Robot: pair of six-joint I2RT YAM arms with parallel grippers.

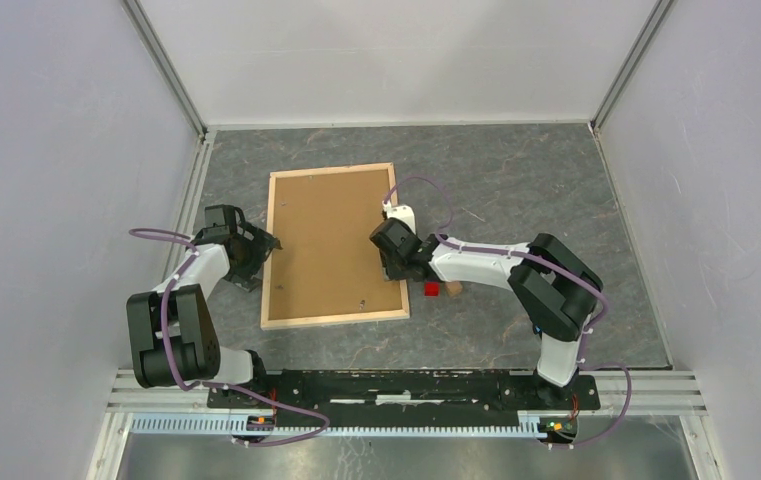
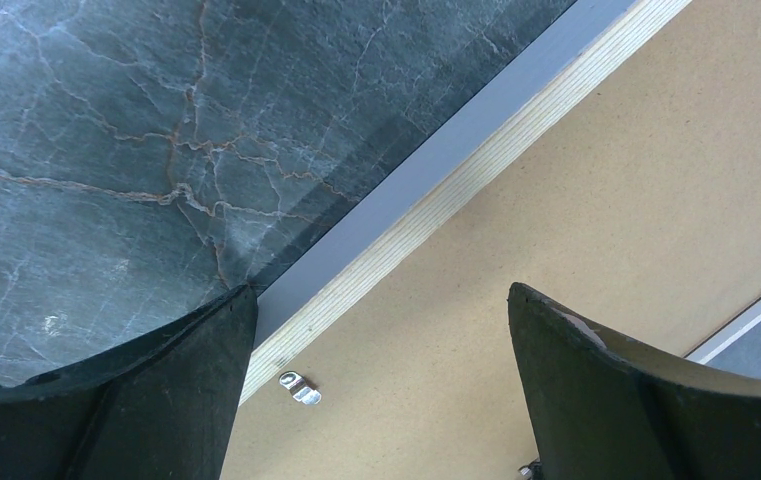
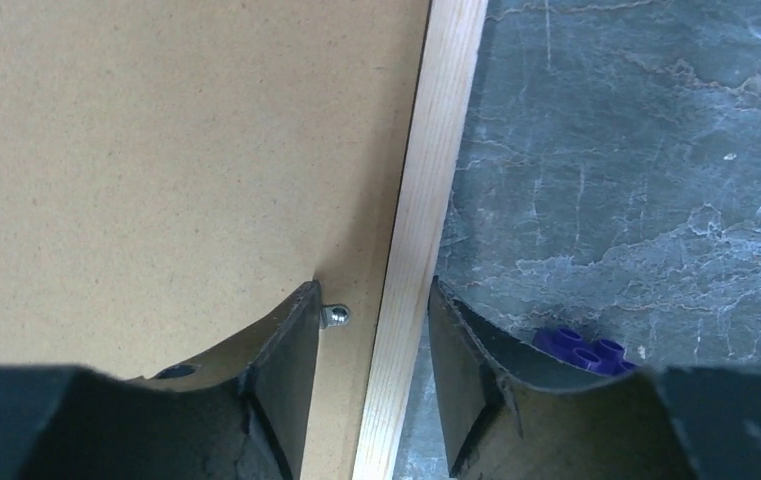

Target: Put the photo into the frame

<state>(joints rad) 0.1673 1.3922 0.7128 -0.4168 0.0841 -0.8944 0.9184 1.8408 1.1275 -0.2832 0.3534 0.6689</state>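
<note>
Your dark marble table (image 1: 516, 200) carries the frame (image 1: 334, 320), lying flat and face down a little toward 10 o'clock of centre. The brown backing board (image 1: 326, 240) fills it. At the frame's 9 o'clock slat your left gripper (image 2: 381, 290) stands spread wide, one finger outside the wood and one over the board. At 3 o'clock your right gripper (image 3: 373, 288) straddles the slat with its fingers apart, pinching nothing. A red block (image 1: 432, 289) sits near it at 4 o'clock. A small metal clip (image 2: 299, 388) lies on the board.
</note>
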